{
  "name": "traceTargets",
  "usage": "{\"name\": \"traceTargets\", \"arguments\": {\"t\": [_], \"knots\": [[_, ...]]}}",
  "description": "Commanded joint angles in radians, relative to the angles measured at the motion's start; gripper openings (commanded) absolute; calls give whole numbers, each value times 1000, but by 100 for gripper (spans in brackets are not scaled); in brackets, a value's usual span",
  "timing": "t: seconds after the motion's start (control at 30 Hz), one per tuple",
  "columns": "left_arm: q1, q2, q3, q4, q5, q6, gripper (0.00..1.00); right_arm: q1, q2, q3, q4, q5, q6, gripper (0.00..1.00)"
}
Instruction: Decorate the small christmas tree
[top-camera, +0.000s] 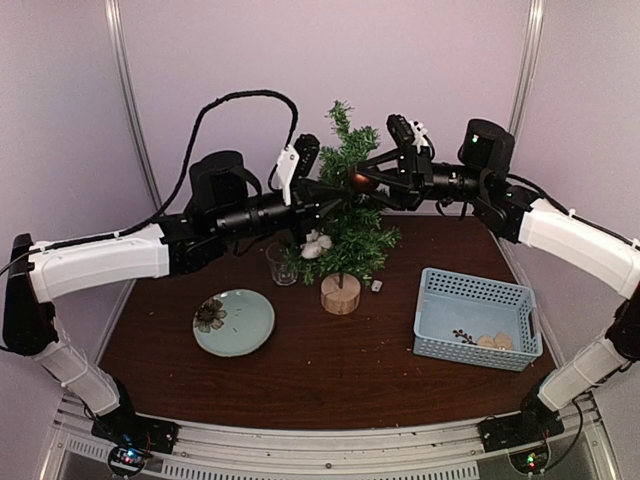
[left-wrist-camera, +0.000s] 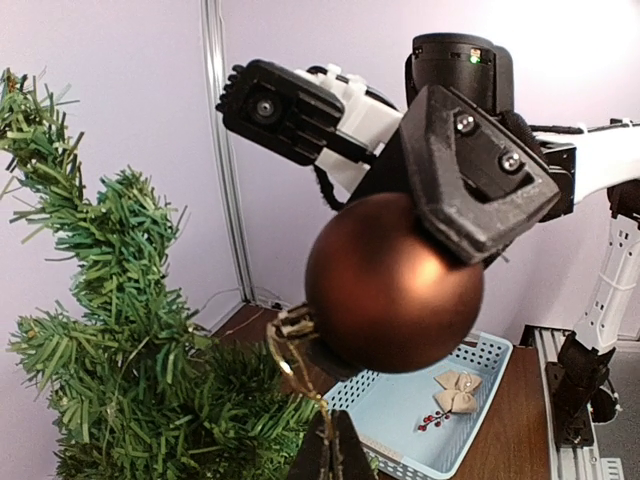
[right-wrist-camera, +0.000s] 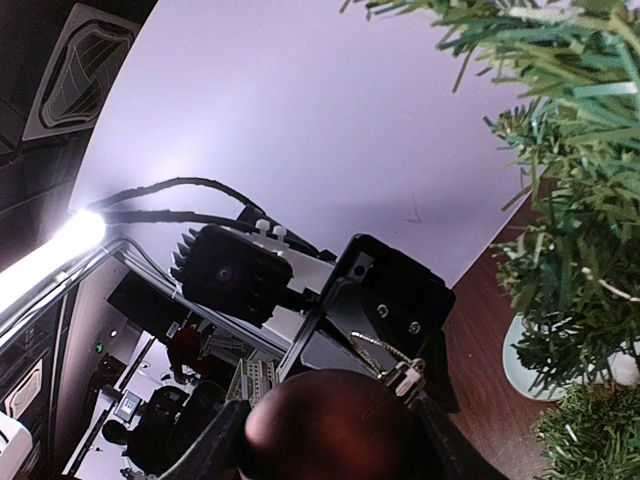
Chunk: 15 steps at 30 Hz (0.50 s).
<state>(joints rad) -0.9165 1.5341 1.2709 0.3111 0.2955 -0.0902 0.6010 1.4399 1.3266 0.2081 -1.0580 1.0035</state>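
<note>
The small christmas tree (top-camera: 348, 225) stands mid-table on its round wood stump (top-camera: 341, 294); its branches also show in the left wrist view (left-wrist-camera: 130, 350) and the right wrist view (right-wrist-camera: 575, 200). My right gripper (top-camera: 370, 180) is shut on a matte brown ball ornament (top-camera: 360, 182) beside the upper branches. The ball is near the middle of the left wrist view (left-wrist-camera: 393, 283) and sits between the right fingers in the right wrist view (right-wrist-camera: 330, 428). My left gripper (left-wrist-camera: 335, 448) meets it there, shut on the ball's gold hanging loop (left-wrist-camera: 292, 370). A white ornament (top-camera: 317, 244) hangs on the tree.
A drinking glass (top-camera: 281, 264) stands left of the stump. A pale green plate (top-camera: 250, 330) with a flower piece lies front left. A blue basket (top-camera: 477, 295) at the right holds a beige bow (left-wrist-camera: 455, 390) and a red berry sprig (left-wrist-camera: 432, 420).
</note>
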Motion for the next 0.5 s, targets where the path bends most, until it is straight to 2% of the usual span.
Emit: {"name": "traceTargets", "arguments": {"t": [0.0,0.47], "knots": [[-3,24,63,-34,-8,-14,0,-28,-30,0,22,-7,13,31],[-4,93,200,-185,-45,-75,0,-84,-33,-3,-18,2,4,29]]}}
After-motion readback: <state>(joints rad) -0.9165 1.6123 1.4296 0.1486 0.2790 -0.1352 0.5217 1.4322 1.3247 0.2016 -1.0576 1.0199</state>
